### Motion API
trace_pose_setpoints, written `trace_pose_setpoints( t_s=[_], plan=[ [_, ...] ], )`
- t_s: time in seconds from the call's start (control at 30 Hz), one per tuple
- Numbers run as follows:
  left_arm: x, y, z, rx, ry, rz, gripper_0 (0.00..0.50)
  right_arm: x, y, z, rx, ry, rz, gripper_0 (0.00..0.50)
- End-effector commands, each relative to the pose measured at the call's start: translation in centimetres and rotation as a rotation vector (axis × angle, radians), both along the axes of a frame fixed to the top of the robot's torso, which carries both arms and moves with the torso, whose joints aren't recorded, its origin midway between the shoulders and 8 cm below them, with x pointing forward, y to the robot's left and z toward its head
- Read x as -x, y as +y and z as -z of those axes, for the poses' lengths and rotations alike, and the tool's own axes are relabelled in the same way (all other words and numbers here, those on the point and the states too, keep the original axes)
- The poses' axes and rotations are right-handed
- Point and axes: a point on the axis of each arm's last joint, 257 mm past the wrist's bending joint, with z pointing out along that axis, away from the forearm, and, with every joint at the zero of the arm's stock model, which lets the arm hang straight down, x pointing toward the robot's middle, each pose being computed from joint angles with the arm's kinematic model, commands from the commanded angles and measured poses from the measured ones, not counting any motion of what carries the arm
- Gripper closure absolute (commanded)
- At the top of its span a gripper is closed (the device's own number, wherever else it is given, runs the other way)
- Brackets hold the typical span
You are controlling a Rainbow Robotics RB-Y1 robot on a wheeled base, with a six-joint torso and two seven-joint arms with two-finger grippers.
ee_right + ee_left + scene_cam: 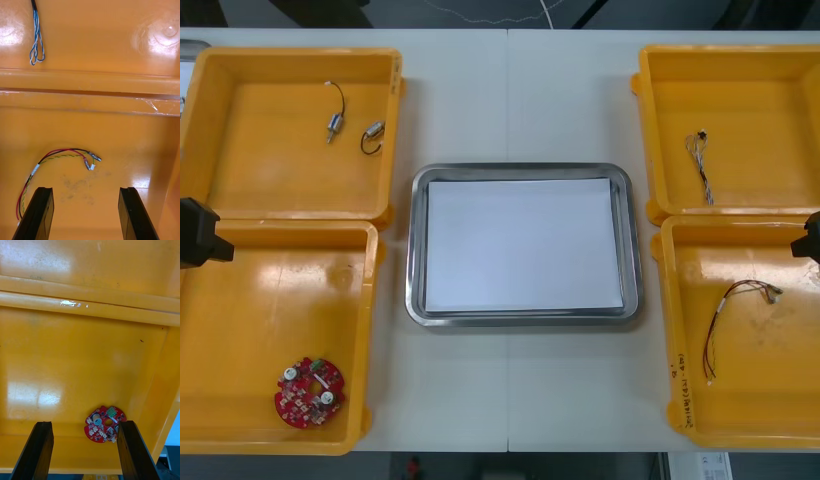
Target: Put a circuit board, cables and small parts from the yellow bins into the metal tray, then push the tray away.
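While both arms hang over the near bins, the tray [412, 250] sits mid-table with just a white sheet [520, 245] inside. The left gripper [85, 423], fingers apart and holding nothing, is above the near left bin [240, 300], where the circuit board [309, 392] lies at eight o'clock from the tray. The right gripper [85, 189], fingers likewise apart, is over the near right bin [780, 400], where the red and yellow cable [67, 151] lies at four o'clock. The blue and white cable [703, 170] lies in the far right bin [760, 80] at two o'clock. Two small metal parts [335, 125] lie in the far left bin [270, 160] at ten o'clock.
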Motion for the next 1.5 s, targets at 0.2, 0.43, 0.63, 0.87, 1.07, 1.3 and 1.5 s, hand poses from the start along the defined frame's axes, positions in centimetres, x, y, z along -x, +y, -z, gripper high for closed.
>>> trace_pose_setpoints(
  t_s=[0.2,0.43,0.63,0.87,1.07,1.3,1.5],
  plan=[
    [0.42,1.38,-1.31,-0.074,-0.021,0.053,0.000,-0.64,-0.49,-2.07,0.027,-0.033,0.013,0.000],
    [0.42,1.38,-1.31,-0.074,-0.021,0.053,0.000,-0.64,-0.49,-2.07,0.027,-0.033,0.013,0.000],
    [0.42,1.38,-1.31,-0.074,-0.021,0.053,0.000,-0.64,-0.49,-2.07,0.027,-0.033,0.013,0.000],
    [0.42,1.38,-1.31,-0.074,-0.021,0.053,0.000,-0.64,-0.49,-2.07,0.027,-0.033,0.013,0.000],
    [0.42,1.38,-1.31,-0.074,-0.021,0.053,0.000,-0.64,-0.49,-2.07,0.027,-0.033,0.013,0.000],
    [0.42,1.38,-1.31,-0.074,-0.021,0.053,0.000,-0.64,-0.49,-2.07,0.027,-0.033,0.013,0.000],
    [0.42,1.38,-1.31,-0.074,-0.021,0.053,0.000,-0.64,-0.49,-2.07,0.027,-0.033,0.013,0.000]
  ],
)
